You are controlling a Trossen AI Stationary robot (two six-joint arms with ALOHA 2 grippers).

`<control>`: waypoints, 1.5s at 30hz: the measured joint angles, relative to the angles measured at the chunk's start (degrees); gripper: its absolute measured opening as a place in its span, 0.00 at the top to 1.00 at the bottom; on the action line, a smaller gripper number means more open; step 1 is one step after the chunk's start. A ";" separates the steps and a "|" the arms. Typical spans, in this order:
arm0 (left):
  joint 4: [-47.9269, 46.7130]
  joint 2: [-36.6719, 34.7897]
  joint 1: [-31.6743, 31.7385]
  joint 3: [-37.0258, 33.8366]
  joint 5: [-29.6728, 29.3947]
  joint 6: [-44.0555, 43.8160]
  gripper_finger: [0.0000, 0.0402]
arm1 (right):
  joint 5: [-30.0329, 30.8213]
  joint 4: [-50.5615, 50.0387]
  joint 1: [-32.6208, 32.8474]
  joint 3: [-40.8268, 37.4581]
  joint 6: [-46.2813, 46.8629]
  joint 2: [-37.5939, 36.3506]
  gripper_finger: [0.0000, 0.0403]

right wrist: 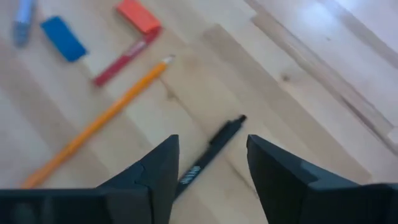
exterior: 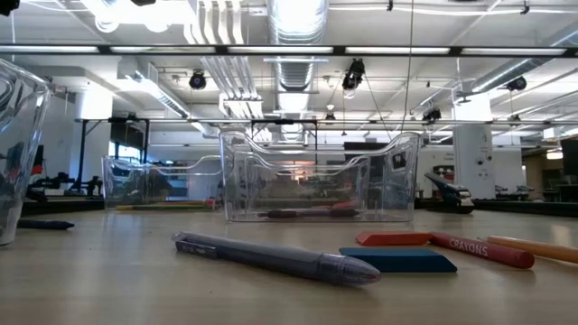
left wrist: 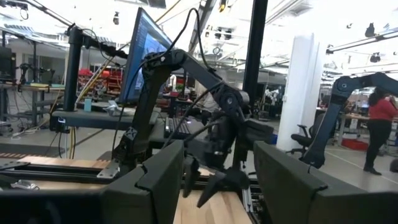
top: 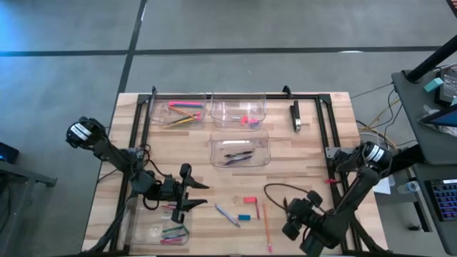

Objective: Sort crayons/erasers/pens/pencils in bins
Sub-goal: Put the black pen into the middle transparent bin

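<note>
From above, the right hand [top: 296,214] hovers over the counter's [top: 314,143] near right part, close to the loose orange pencil [top: 266,227], red crayon [top: 257,210], red eraser [top: 250,200], blue eraser [top: 244,217] and grey pen [top: 227,215], while the left hand [top: 191,193], fingers spread and empty, waits beside the near-left bin [top: 153,227]. The level view shows the grey pen, both erasers, the crayon and the orange pencil lying flat before a clear bin [exterior: 316,185]. The right wrist view alone shows a black pen [right wrist: 208,154] on the wood directly between the right hand's spread, empty fingers [right wrist: 155,177], its long axis running along the gap, so that arm is nearer.
</note>
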 joint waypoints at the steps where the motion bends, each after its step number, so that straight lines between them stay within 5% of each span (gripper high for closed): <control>1: 0.02 0.00 0.00 0.00 0.00 -0.01 0.55 | -0.12 0.22 0.00 -0.91 0.44 -0.08 0.55; 17: -0.16 0.00 0.09 0.00 -0.02 -0.14 0.55 | -5.12 15.93 -1.93 -15.50 4.17 -0.97 0.24; 24: -0.71 0.00 0.11 0.00 -0.02 -1.33 0.55 | -5.50 24.11 -3.20 -21.93 1.30 -2.82 0.18; 35: -1.56 0.02 0.15 0.00 -0.11 -1.42 0.55 | -9.36 23.67 -4.20 -21.44 -3.42 0.67 0.22; 45: -1.61 0.00 0.22 0.00 -0.13 -2.76 0.55 | -10.67 24.34 -4.17 -21.30 -4.29 0.44 0.59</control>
